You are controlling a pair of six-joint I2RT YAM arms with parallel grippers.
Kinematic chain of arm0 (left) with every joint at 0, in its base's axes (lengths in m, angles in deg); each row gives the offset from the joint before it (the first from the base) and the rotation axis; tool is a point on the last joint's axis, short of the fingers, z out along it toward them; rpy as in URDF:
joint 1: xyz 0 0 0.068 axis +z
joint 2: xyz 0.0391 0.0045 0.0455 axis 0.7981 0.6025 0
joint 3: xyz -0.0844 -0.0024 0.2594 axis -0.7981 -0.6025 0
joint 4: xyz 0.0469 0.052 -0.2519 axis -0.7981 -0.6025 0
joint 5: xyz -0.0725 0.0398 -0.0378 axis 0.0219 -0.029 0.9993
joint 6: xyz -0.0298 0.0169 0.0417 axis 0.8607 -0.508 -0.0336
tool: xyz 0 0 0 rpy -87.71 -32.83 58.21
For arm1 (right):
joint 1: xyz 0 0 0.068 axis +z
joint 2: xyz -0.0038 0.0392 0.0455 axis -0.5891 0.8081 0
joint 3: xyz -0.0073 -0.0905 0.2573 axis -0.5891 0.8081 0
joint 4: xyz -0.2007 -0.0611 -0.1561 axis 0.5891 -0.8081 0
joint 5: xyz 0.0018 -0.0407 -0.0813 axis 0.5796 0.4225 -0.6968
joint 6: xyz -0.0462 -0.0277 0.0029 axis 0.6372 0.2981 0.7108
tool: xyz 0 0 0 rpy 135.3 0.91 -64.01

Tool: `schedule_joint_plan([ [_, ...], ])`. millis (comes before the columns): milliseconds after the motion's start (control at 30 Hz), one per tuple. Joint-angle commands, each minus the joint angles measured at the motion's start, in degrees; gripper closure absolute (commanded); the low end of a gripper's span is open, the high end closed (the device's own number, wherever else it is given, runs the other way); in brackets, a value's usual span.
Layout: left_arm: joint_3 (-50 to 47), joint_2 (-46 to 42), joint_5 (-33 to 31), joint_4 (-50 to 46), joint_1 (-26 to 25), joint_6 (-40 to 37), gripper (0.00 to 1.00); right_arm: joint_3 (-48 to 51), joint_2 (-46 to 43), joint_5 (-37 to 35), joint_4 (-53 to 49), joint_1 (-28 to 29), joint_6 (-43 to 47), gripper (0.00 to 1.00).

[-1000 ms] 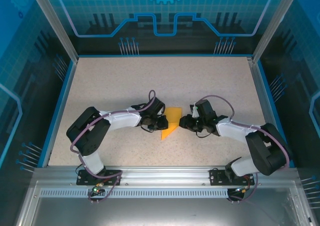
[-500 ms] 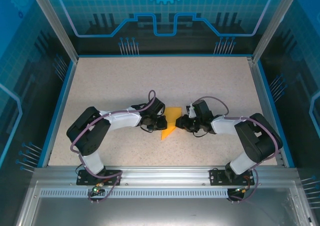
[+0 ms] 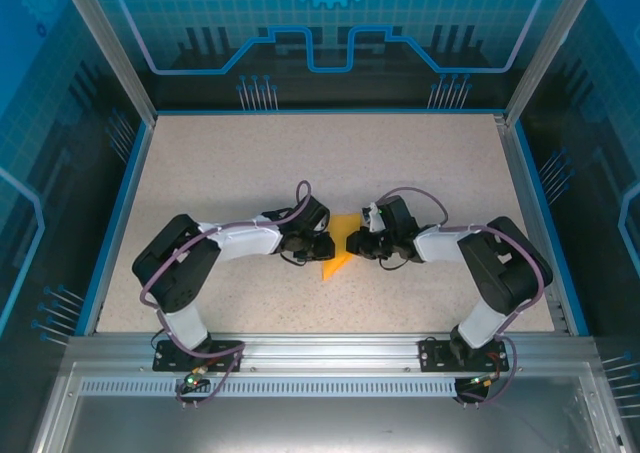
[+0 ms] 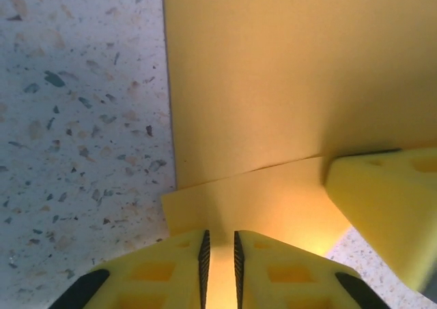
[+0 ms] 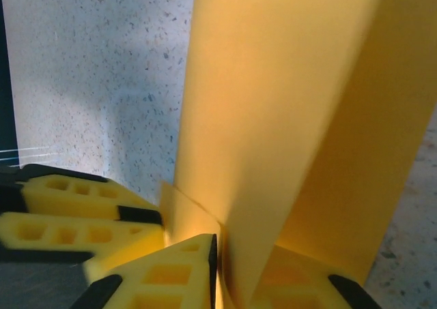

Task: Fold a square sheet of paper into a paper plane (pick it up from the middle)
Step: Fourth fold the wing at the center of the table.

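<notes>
Orange-yellow paper sheet (image 3: 342,238) sits mid-table (image 3: 300,163), partly folded, between the two gripper heads, with a pointed corner sticking out toward the near edge. Left gripper (image 3: 328,245) is at its left side and right gripper (image 3: 357,245) at its right side. Both arms are bent low and the heads are almost facing each other.

Left wrist view: the paper (image 4: 273,84) shows two layers, with an upper layer's edge crossing a lower flap. The left gripper (image 4: 219,254) has its yellow fingers (image 4: 171,278) nearly together, leaving a thin slit, and the flap runs down into that slit. Can't tell if it is really pinched or just loose. One finger of the right gripper (image 4: 386,200) rests on the paper's right part. Speckled tabletop (image 4: 82,118) shows to the left.

Right wrist view: one layer of the paper (image 5: 273,118) stands up steeply off the table (image 5: 102,63), and a second layer leans behind it. The right gripper (image 5: 229,261) is clenched on the bottom of the raised layer, with the near finger tight against it and the far finger partly hidden behind the paper. The left gripper's fingers (image 5: 75,220) are at lower left, just beside the paper's corner.
</notes>
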Motion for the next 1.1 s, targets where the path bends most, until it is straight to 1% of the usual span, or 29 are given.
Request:
schedule_joint_plan([
  [0, -2.2, -5.1, -2.8, 1.6, -1.3, -1.0, 0.7, -1.2, 0.6, 1.2, -2.2, 0.6, 2.3, 0.87],
  [33, -2.8, -6.4, -4.7, 1.4, -2.3, -0.9, 0.63, -1.2, 0.5, 1.1, -2.6, 0.6, 2.3, 0.88],
  [67, -3.4, -7.5, -7.0, 1.2, -3.6, -0.9, 0.59, -1.3, 0.4, 1.2, -2.9, 0.5, 2.2, 0.9],
  [133, -3.8, -8.9, -10.9, 0.2, -6.0, -1.0, 0.53, -1.6, 0.2, 1.6, -3.4, 0.7, 2.1, 0.91],
  [233, -3.2, -9.5, -18.7, -2.3, -10.9, -1.5, 0.5, -1.9, 0.2, 2.4, -3.6, 0.7, 1.7, 0.92],
  [267, -2.8, -9.3, -21.4, -3.1, -12.6, -1.5, 0.49, -2.0, 0.3, 2.7, -3.7, 0.7, 1.4, 0.92],
  [433, -2.7, -7.9, -28.4, -4.3, -17.2, -1.3, 0.49, -2.1, 0.1, 4.7, -2.6, 0.8, -0.8, 0.93],
  [633, -1.9, -5.5, -35.4, -4.8, -20.7, -0.7, 0.48, -2.1, -1.5, 4.3, -3.4, 0.9, -1.7, 0.93],
  [933, 2.9, 1.5, -40.6, -6.5, -23.8, -0.5, 0.48, -3.2, -2.0, 4.5, -5.1, 0.9, -1.9, 0.93],
  [1067, 3.2, 2.5, -42.3, -6.3, -24.0, 0.7, 0.49, -3.2, -2.3, 4.2, -5.6, 0.9, -1.8, 0.93],
])
